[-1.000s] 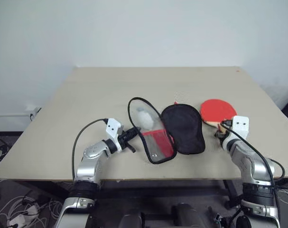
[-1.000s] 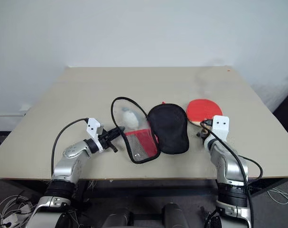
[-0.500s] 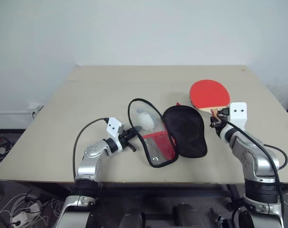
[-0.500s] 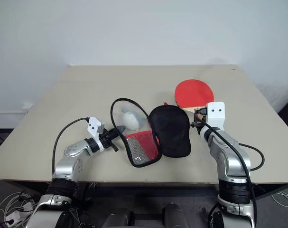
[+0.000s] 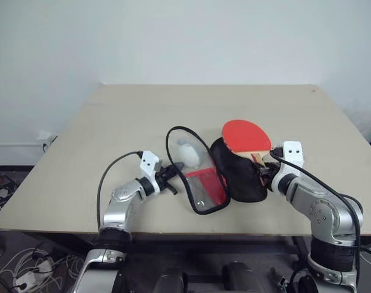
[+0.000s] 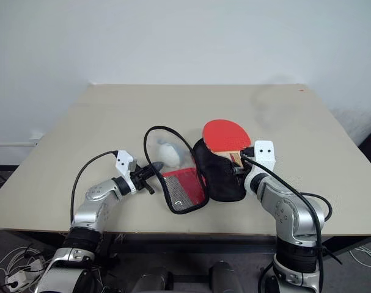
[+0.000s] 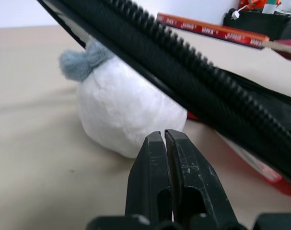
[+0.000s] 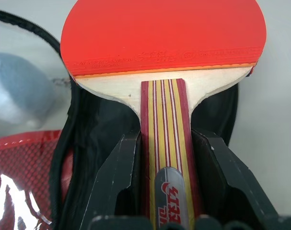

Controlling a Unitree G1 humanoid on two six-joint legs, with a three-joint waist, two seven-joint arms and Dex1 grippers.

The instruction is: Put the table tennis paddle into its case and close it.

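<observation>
My right gripper (image 5: 264,174) is shut on the wooden, red-striped handle of the table tennis paddle (image 5: 246,135). The red blade hovers, tilted, over the far end of the case's black-lined half (image 5: 234,174). The right wrist view shows both fingers clamped on the handle (image 8: 165,143), with the black lining (image 8: 95,127) under it. The case lies unzipped on the table. Its clear and red mesh flap (image 5: 202,184) is folded out to the left. My left gripper (image 5: 171,176) is shut and empty, right beside that flap's zip rim (image 7: 183,62).
A small whitish wad with a grey tuft (image 5: 187,152) sits at the far end of the clear flap, just beyond my left fingertips (image 7: 152,148). The beige table (image 5: 136,116) has bare room at the back and on both sides. Its front edge runs just below the case.
The right gripper has lifted the paddle off the table to the right of the case and carried it left, over the black-lined half. The left arm has stayed still.
</observation>
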